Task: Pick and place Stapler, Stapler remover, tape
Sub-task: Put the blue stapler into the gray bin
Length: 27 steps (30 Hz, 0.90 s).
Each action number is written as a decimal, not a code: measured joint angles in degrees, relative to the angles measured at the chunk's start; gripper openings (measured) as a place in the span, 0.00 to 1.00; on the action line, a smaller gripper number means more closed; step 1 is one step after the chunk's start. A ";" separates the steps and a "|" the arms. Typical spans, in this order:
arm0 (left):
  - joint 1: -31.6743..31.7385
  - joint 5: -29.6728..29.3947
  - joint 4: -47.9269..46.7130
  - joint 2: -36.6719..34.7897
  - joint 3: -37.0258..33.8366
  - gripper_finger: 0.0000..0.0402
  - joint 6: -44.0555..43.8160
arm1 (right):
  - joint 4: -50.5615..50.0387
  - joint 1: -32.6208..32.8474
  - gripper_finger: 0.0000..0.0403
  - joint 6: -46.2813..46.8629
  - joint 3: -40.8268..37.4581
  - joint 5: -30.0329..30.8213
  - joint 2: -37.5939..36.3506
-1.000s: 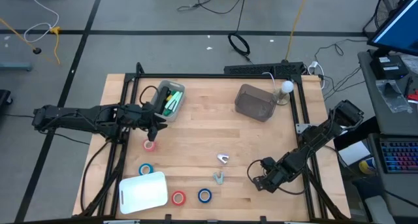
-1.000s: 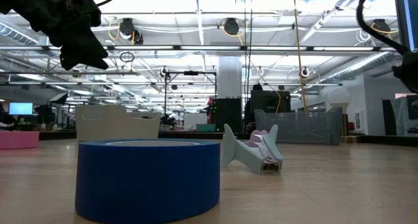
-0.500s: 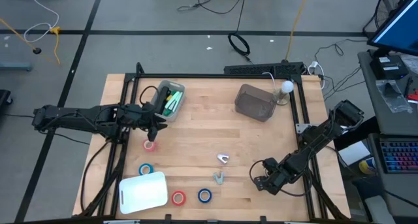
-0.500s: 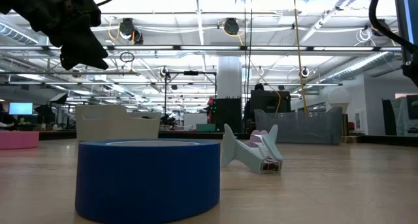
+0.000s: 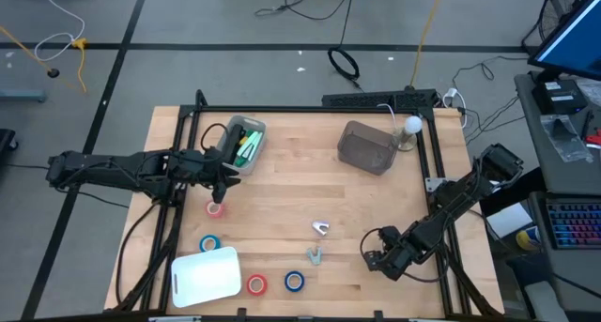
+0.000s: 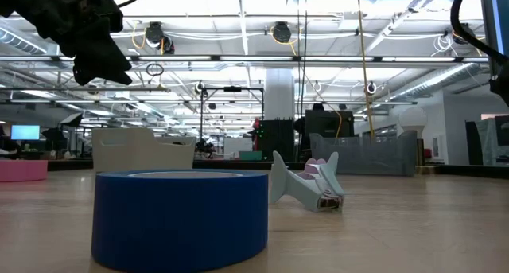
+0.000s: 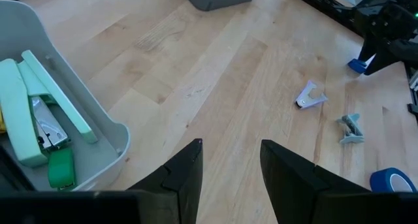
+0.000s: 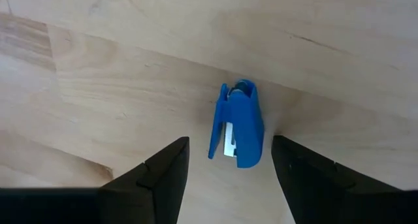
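Blue stapler (image 8: 238,127): between right gripper (image 8: 227,172) open jaws, ungrasped.
Left gripper (image 7: 230,175): jaws parted, empty, above pink tape (image 5: 216,208).

My left gripper (image 6: 102,66) hangs high above a pink tape roll (image 6: 180,217); a staple remover (image 6: 306,185) lies beyond.

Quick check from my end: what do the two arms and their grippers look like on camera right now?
Both arms are dark, nearly black, built of jointed segments with black cables looped along them. The left gripper and right gripper each end in two flat, dark, blade-like fingers, matte and angular, with no markings visible. The wrist housings look blocky in the high view.
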 joint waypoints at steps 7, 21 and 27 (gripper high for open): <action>-0.01 0.00 0.00 0.01 0.00 0.38 0.01 | -0.11 -0.04 0.53 0.86 0.00 0.16 0.00; -0.01 0.00 0.00 0.01 0.00 0.38 0.06 | -2.37 -0.09 0.29 1.43 0.00 -1.12 -0.02; 0.00 0.00 0.02 0.06 0.00 0.38 0.06 | -2.61 -0.09 0.19 1.14 0.00 -1.06 -0.02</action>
